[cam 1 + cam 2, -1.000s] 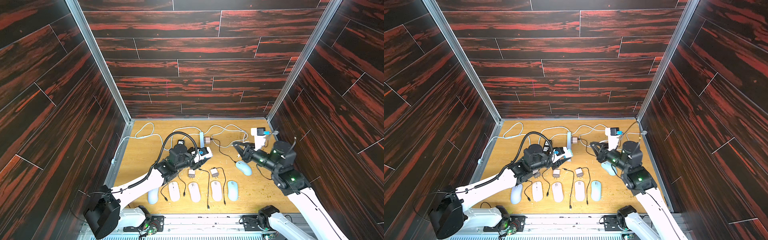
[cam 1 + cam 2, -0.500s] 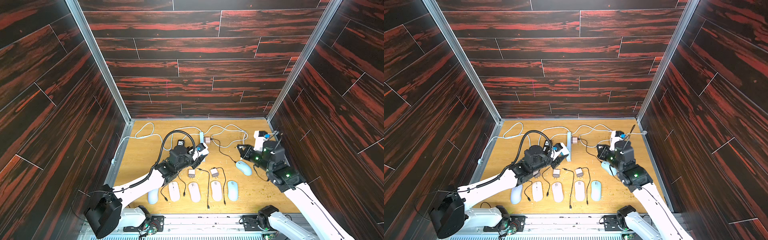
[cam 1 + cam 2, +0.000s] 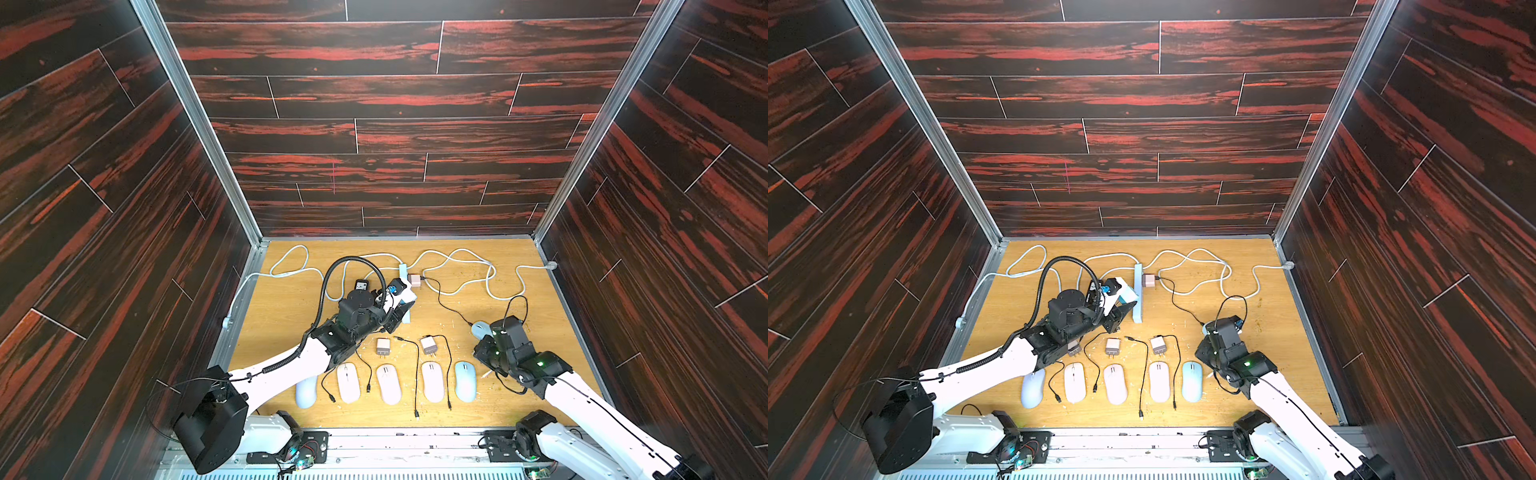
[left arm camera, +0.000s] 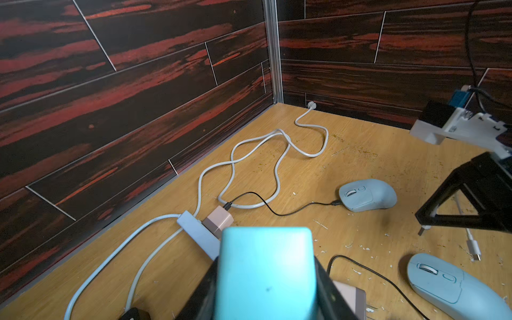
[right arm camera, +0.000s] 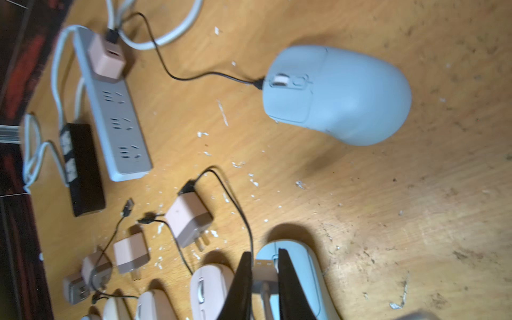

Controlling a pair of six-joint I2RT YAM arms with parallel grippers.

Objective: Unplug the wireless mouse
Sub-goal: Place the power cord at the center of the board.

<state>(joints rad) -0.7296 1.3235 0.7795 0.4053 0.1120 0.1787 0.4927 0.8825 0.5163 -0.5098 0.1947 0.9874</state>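
Right wrist: blue mouse (image 5: 336, 95) well apart from fingers (image 5: 289, 288) around white connector (image 5: 264, 273)

The left arm (image 3: 286, 365) is stretched forward over the surface (image 3: 540, 299); the right fingers (image 5: 242, 279) are pinched on a cable (image 5: 264, 277).

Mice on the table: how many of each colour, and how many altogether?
Pale blue mice: 3
Pink mice: 3
Total: 6
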